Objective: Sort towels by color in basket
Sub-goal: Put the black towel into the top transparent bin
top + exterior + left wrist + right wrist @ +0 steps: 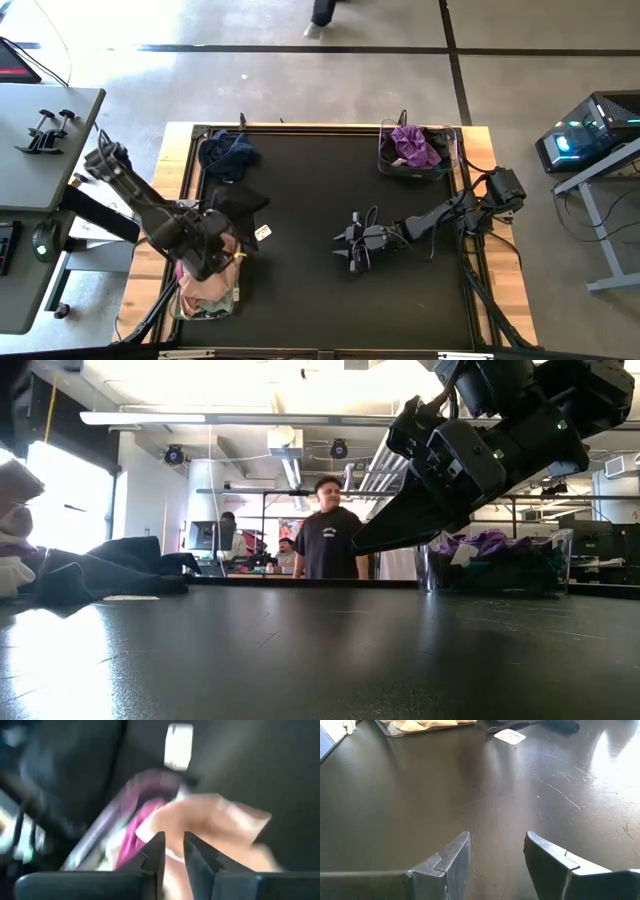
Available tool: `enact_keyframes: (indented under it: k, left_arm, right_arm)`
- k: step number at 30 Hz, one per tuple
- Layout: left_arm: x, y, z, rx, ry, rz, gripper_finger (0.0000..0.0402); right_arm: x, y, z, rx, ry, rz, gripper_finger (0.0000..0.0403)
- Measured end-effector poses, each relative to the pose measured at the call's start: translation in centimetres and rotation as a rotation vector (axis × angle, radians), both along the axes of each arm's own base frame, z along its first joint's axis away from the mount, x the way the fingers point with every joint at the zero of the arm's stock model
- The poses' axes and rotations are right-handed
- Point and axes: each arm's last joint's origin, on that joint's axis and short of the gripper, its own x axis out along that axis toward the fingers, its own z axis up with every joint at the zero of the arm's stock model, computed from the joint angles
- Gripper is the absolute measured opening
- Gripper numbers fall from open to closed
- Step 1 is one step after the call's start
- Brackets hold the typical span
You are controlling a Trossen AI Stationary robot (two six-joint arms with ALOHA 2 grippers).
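This is a robotics lab or workshop: a grey concrete floor (300, 85) marked with black tape lines, exposed silver ceiling ducts (285, 440), a glowing computer tower (585, 135) on a side desk, and people (328, 530) standing behind the black-topped, wood-edged surface (330, 190).

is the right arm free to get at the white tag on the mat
Probably yes. The right end effector hovers open over bare mat, and nothing lies between it and the tag. The left arm over the near-left bin crowds that side.
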Motion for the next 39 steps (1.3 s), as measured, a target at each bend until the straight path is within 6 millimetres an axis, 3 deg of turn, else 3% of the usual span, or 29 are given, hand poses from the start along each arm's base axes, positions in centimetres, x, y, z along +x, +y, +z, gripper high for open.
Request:
enact_keyframes:
  k: [5, 8, 12, 16, 21, 27, 31, 39]
  left_arm:
    - [0.4, 1.7, 1.3, 0.185, -0.24, 0.013, 0.0102]
    - [1.1, 2.6, 1.5, 0.302, -0.318, 0.055, 0.0125]
    - [2.3, 3.9, 1.2, 0.373, -0.263, 0.079, 0.0147]
    - [3.3, 5.9, 0.5, 0.393, -0.131, 0.169, 0.0158]
    - [4.9, 8.5, -0.3, 0.428, 0.01, 0.198, 0.0167]
    - [6.6, 11.9, -1.4, 0.327, 0.135, 0.196, 0.0188]
    - [7.2, 14.1, -2.6, 0.14, 0.237, 0.158, 0.0184]
    - [5.7, 16.5, -7.5, -0.02, 0.469, 0.041, 0.0158]
  right_arm:
    - [0.1, -0.1, 0.2, -0.021, -0.03, -0.026, 0.0178]
    - [0.8, 0.0, 1.7, -0.029, -0.198, -0.026, 0.0178]
    - [1.0, 0.3, 4.1, -0.078, -0.384, 0.053, 0.0178]
    - [0.7, 0.1, 5.8, -0.091, -0.441, 0.06, 0.0178]
    - [0.5, 0.2, 5.7, -0.073, -0.394, 0.059, 0.0178]
    - [0.3, 0.2, 4.8, -0.029, -0.307, 0.044, 0.0178]
    - [0.3, 0.3, 4.7, -0.025, -0.294, 0.042, 0.0178]
    - [0.3, 0.3, 4.5, -0.03, -0.283, 0.044, 0.0178]
